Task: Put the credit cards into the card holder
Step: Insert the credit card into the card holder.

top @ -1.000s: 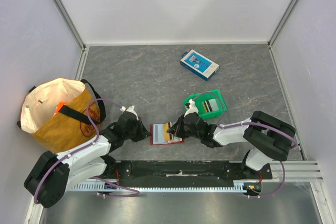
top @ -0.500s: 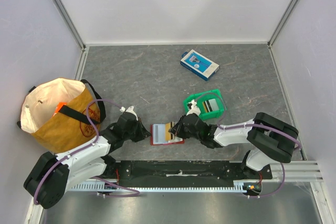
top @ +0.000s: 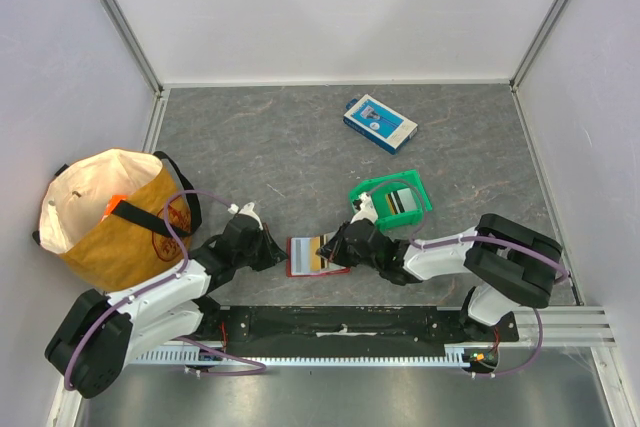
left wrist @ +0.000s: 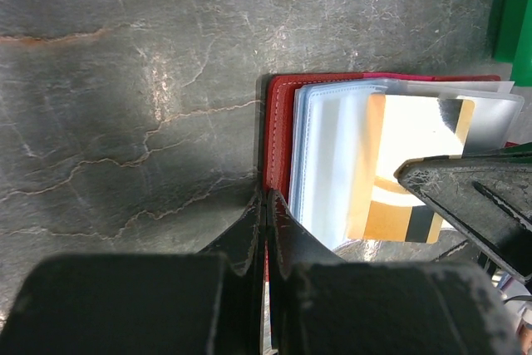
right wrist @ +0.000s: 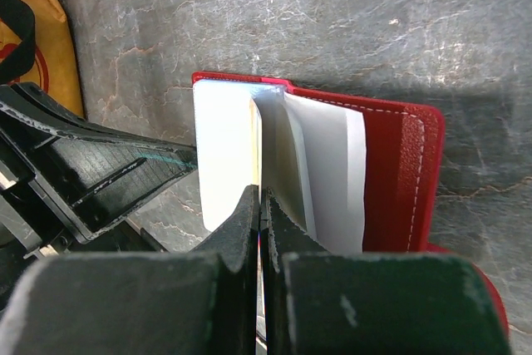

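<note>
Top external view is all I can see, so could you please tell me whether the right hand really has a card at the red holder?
Observer: Yes. In the right wrist view the right hand is shut on a thin card, seen edge-on between the pale sleeves of the card holder.
Operator: Thank you. Which card is it?
Observer: The left wrist view shows its face: tan-yellow, with a silver band and a dark stripe.
Operator: Is the holder being steadied?
Observer: The left hand is shut on the edge of its red cover.
</note>
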Controlling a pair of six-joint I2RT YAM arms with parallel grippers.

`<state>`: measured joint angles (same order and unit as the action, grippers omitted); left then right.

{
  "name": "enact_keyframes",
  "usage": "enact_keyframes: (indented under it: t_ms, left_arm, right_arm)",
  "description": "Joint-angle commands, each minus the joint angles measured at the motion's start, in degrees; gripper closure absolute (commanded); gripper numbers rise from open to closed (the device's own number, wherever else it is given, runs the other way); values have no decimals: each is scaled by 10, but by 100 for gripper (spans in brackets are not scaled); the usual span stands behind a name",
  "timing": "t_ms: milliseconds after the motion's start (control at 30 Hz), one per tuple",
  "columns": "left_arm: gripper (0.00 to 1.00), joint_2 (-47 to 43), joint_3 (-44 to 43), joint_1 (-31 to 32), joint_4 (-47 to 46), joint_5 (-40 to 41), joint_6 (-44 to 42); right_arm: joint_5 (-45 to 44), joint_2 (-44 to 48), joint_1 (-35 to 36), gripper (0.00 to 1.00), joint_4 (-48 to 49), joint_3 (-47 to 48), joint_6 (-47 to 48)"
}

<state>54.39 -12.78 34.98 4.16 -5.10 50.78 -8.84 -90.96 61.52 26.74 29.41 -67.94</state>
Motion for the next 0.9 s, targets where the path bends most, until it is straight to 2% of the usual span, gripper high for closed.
enact_keyframes:
  t_ms: [0,233,300,400,433,500,633,733,867]
  left_arm:
    - [98,17,10,2,-6,-16,16]
    - [98,22,6,1,-11,-18,17]
    - [98,20,5,1,-10,-18,17]
    - [98,18,5,2,-6,-16,16]
    - [98,16,5,2,-3,-14,15]
    - [98,12,4,2,1,-11,13]
    - [98,7,3,1,8,-6,11]
    - [98,7,0,1,11,-7,7]
    - [98,7,-1,1,11,-7,5]
  right_arm:
    - [15,-18,9,100,-38,19,11]
    - [30,-51,11,100,-90,68,31]
    - [22,-51,11,97,-120,82,39]
    - [-12,-34,11,89,-171,97,56]
    - [-23,-25,11,83,-188,102,65]
    - [-47,-5,11,79,-211,108,79]
    - [-75,24,11,59,-256,126,105]
    - [-79,22,11,52,-267,139,118]
    - [-60,10,11,52,-260,145,124]
